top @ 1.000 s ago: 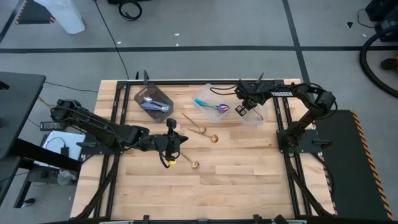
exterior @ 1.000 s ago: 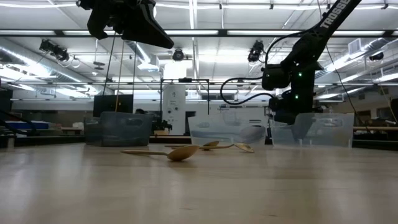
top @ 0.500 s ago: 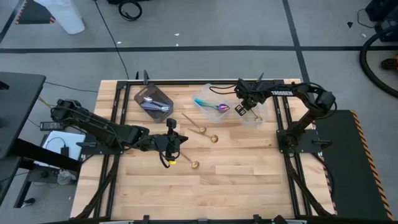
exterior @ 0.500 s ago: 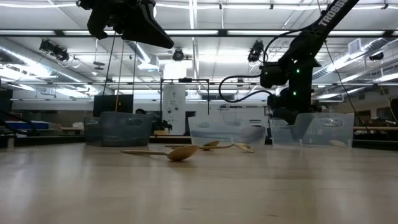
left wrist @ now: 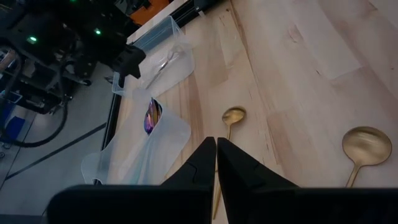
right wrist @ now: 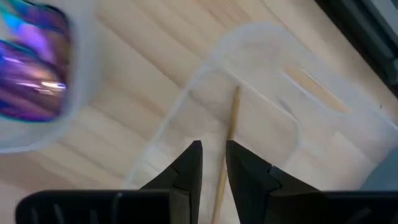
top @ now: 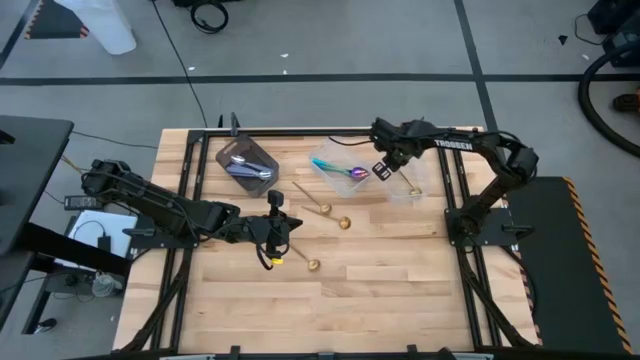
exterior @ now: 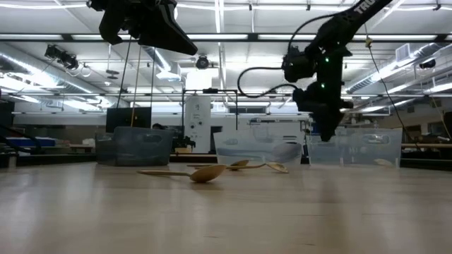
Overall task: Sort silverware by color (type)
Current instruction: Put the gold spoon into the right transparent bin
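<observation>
Below my right gripper [top: 381,170] sits the clear tub [top: 412,178] with one gold spoon [right wrist: 229,135] lying flat in it; the wrist view shows my fingers [right wrist: 186,165] parted a little with nothing between them, and the spoon's handle running lengthwise straight out past the gap. I judge that spoon delivered, so the next pick turns on the three gold spoons [top: 316,205] left on the bare wood. They lie toward my left arm from this gripper, past the middle tub [top: 328,146] that holds the iridescent blue-purple spoons [top: 352,172], their long axes slanting across the boards. My left gripper [top: 272,228] hangs just beside them, pressed together and holding nothing; its wrist view has one gold bowl [left wrist: 233,115] dead ahead of the tips, handle pointing back at me, so the left arm is clearly nearer. Silver spoons [top: 243,166] rest in the dark tub [top: 228,152] beyond that arm. Underneath is a pale wooden tabletop [top: 400,290]; the room behind is a workshop hall under strip lights.
</observation>
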